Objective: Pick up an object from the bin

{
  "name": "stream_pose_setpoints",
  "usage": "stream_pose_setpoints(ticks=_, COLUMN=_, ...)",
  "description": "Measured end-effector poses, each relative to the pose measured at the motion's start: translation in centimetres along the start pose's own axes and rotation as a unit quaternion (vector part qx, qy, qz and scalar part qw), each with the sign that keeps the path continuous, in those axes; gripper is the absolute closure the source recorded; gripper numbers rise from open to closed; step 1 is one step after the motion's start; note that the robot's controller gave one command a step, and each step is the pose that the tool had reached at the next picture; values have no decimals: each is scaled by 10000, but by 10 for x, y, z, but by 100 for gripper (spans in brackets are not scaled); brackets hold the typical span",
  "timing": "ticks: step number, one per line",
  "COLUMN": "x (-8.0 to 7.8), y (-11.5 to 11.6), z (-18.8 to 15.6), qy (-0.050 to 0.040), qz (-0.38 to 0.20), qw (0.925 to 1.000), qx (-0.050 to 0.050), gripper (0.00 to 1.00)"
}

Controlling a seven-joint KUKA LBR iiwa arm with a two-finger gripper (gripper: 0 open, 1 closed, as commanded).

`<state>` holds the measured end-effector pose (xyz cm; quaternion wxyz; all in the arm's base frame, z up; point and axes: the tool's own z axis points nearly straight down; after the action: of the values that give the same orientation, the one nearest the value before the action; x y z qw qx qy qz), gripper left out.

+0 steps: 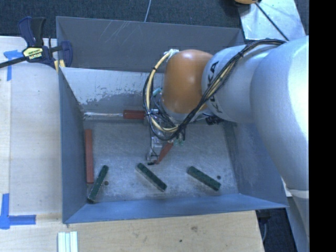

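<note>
- We see the gripper (154,159) low down in the middle of the grey bin (71,140).
- A small red-brown piece (166,150) is right by it.
- A green stick (151,176) lies near.
- We cannot tell if the gripper is open or closed.

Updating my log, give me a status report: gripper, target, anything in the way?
Gripper low over centre of bin. Small red-brown piece right beside it, hold unconfirmed. Dark green bar nearest, lying apart.
</note>
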<state>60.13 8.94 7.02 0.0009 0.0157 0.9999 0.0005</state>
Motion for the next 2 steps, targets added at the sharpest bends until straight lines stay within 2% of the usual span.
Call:
stream_pose_setpoints(ticks=1, x=0, y=0, z=0, qy=5, qz=-11, qw=10000, qx=0, gripper=0)
stream_pose_setpoints(ticks=2, x=53, y=-53, z=-1, qy=2, qz=-1945, qw=9809, qx=4, gripper=100)
